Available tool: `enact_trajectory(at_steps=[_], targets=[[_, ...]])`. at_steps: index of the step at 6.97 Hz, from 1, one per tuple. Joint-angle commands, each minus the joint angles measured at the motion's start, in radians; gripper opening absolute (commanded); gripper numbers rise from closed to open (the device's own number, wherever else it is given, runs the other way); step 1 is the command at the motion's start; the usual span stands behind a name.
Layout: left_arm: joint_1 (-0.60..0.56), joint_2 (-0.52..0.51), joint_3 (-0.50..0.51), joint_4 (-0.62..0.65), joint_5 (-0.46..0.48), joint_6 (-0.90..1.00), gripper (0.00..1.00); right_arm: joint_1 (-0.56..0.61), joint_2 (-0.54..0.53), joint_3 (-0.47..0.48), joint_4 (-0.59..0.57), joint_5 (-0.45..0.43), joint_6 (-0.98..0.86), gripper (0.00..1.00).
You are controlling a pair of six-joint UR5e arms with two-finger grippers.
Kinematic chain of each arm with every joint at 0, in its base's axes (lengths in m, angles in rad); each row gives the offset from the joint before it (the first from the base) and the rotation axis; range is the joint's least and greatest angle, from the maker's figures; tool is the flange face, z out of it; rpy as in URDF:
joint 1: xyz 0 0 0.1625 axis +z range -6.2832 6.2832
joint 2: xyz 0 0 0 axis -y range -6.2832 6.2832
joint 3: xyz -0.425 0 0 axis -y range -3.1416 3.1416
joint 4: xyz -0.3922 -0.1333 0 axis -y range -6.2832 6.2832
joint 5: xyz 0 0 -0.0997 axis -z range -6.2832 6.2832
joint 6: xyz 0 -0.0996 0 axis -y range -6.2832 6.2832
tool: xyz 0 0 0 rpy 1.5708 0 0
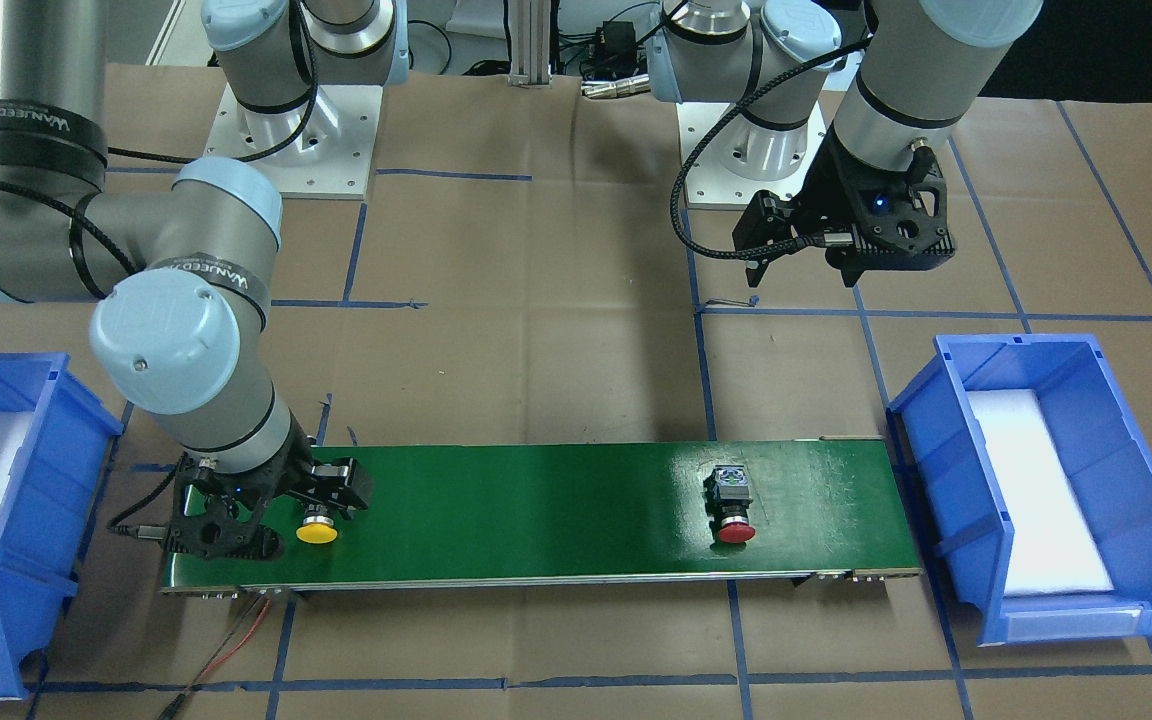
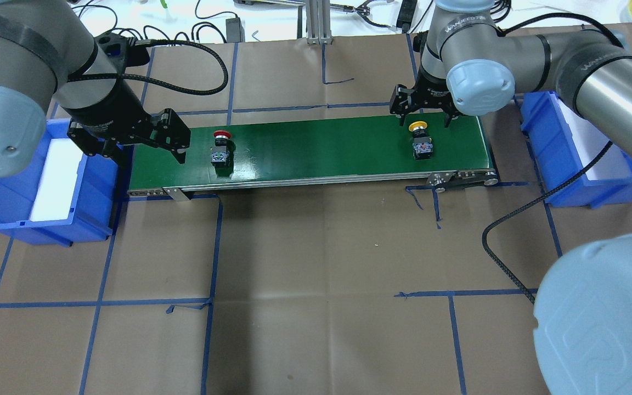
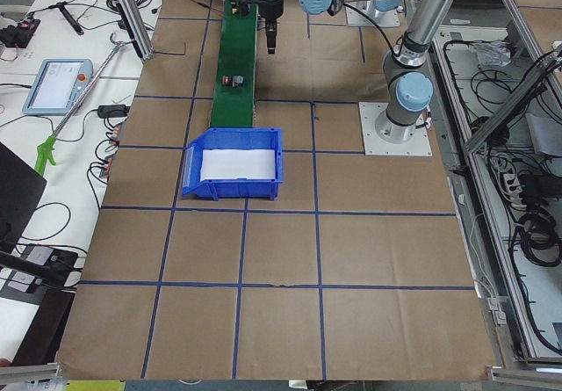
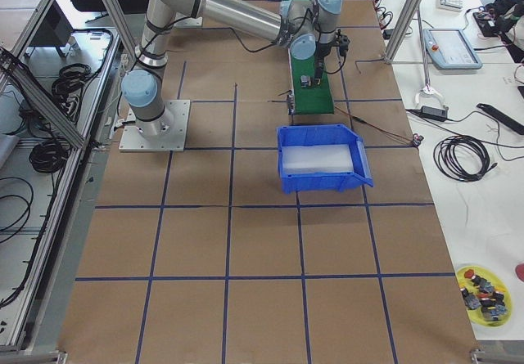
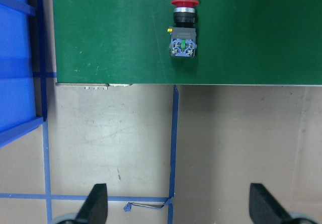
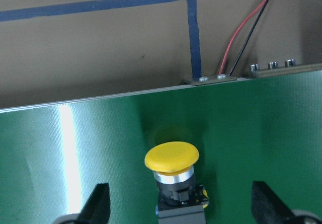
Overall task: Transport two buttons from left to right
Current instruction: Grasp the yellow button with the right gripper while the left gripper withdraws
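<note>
The red-capped button (image 2: pixel 220 148) lies on its side near the left end of the green belt (image 2: pixel 321 148); it also shows in the left wrist view (image 5: pixel 183 32). My left gripper (image 5: pixel 178 206) is open and empty. It hovers above the paper on the robot's side of the belt, apart from the red button. The yellow-capped button (image 2: pixel 420 140) lies near the belt's right end. My right gripper (image 6: pixel 181 206) is open, its fingers (image 6: pixel 98 204) on either side of the yellow button (image 6: pixel 172 158) with clear gaps, not touching it.
A blue bin (image 2: pixel 47 181) with a white pad stands off the belt's left end. Another blue bin (image 2: pixel 585 153) stands off the right end. Red and black wires (image 6: pixel 246 38) run from the belt's far right corner. Brown paper with blue tape lines covers the table.
</note>
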Motion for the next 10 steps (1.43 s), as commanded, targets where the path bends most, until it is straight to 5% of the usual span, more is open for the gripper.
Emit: enact_trajectory(at_steps=[1, 3, 5, 7, 10], targets=[[0.0, 0.0, 0.0, 0.0, 0.0, 0.0, 1.0, -0.03, 0.011, 0.024, 0.014, -0.004, -0.002, 0.95], [0.0, 0.0, 0.0, 0.0, 0.0, 0.0, 1.0, -0.029, 0.018, 0.032, 0.023, -0.004, -0.004, 0.72], [0.0, 0.0, 0.0, 0.0, -0.002, 0.0, 1.0, -0.03, 0.025, 0.024, 0.048, -0.001, -0.011, 0.13], [0.0, -0.002, 0.001, 0.0, -0.003, 0.0, 1.0, -0.037, 0.005, -0.004, 0.072, -0.004, -0.065, 0.06], [0.0, -0.002, 0.001, 0.0, -0.006, 0.0, 1.0, -0.159, -0.056, -0.244, 0.474, -0.016, -0.166, 0.06]])
